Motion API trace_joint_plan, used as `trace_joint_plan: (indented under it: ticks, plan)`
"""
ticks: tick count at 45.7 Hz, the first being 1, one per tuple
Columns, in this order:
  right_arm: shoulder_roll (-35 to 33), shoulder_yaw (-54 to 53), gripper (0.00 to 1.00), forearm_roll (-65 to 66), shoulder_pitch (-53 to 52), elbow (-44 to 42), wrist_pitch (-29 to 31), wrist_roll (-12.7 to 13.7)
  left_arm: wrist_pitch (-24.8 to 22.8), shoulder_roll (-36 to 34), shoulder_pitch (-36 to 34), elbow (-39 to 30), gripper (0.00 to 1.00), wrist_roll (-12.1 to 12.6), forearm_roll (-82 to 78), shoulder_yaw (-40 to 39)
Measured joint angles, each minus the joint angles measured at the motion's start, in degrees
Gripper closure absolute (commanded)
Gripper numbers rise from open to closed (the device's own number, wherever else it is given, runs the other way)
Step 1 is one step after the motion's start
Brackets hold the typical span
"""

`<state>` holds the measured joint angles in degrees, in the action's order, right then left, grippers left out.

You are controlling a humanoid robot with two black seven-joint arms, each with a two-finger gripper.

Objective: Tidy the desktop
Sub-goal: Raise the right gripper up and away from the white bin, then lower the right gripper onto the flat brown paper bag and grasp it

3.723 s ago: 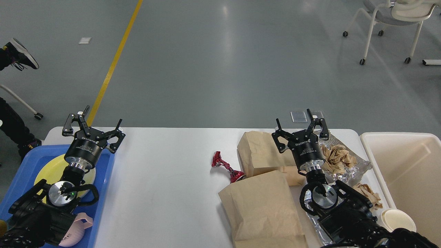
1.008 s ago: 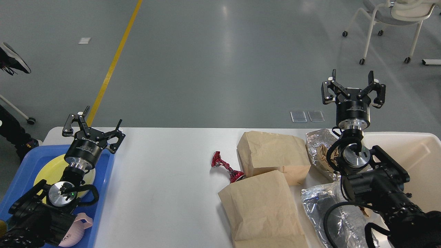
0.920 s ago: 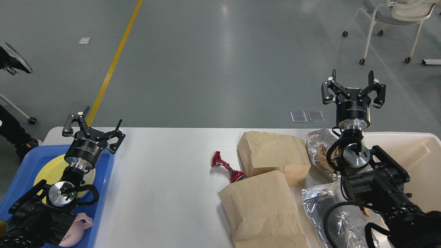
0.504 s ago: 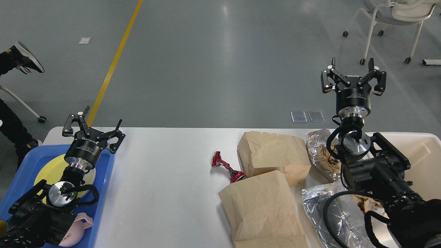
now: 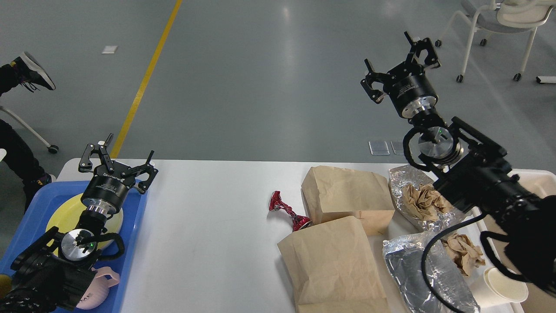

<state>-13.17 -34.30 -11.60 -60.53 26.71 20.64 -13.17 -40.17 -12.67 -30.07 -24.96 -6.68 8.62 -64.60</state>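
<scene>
The white desktop (image 5: 208, 217) spans the view. On its right lie a crushed red can (image 5: 286, 211), two brown paper bags (image 5: 347, 193) (image 5: 334, 265), silver foil wrappers (image 5: 428, 269) and crumpled brown paper (image 5: 419, 200). My left gripper (image 5: 117, 158) is open and empty, raised over the far edge of the blue tray (image 5: 26, 221). My right gripper (image 5: 397, 54) is open and empty, lifted high beyond the table's far right edge, above the floor.
The blue tray holds a yellow plate (image 5: 61, 217) and a pink cup (image 5: 97, 291). A cream bin (image 5: 536, 182) stands at the right, mostly behind my right arm. A white paper cup (image 5: 499, 287) lies by it. A chair (image 5: 495, 26) stands at the far right.
My right arm has swung up and back from over the paper and foil, then tilted left; the gripper stays open and empty. The left arm has not moved. The view shifted slightly.
</scene>
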Motion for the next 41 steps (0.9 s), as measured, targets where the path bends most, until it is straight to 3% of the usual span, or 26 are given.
trace_joint_plan:
  ticks: [5, 8, 17, 25, 30, 34, 41]
  plan:
    - [-4.71, 17.34, 0.0, 3.11, -8.23, 0.72, 1.05, 10.24, 0.0, 0.0, 0.0, 0.0, 0.0, 0.0, 0.0, 0.0]
    - [-6.8, 30.6, 0.0, 7.67, -14.7, 1.38, 3.24, 13.54, 0.0, 0.01, 0.0, 0.0, 0.0, 0.0, 0.0, 0.0]
    - [-12.33, 64.46, 0.0, 16.68, -33.06, 8.28, 11.49, 14.84, -0.08, 0.01, 0.1, 0.0, 0.0, 0.0, 0.0, 0.0]
    - [-16.14, 84.1, 0.0, 22.08, -51.16, 23.99, 16.66, 13.35, -0.15, 0.01, 0.11, 0.0, 0.0, 0.0, 0.0, 0.0]
    - [-16.44, 98.01, 0.0, 26.67, -64.3, 36.68, 21.1, 8.23, -0.15, 0.02, 0.11, 0.0, 0.0, 0.0, 0.0, 0.0]
    - [-16.45, 104.1, 0.0, 30.3, -73.24, 43.41, 29.4, 2.3, -0.15, 0.02, 0.1, 0.0, 0.0, 0.0, 0.0, 0.0]
    - [-17.54, 106.71, 0.0, 31.52, -83.04, 48.33, 34.08, -1.04, -0.15, 0.02, 0.1, 0.0, 0.0, 0.0, 0.0, 0.0]
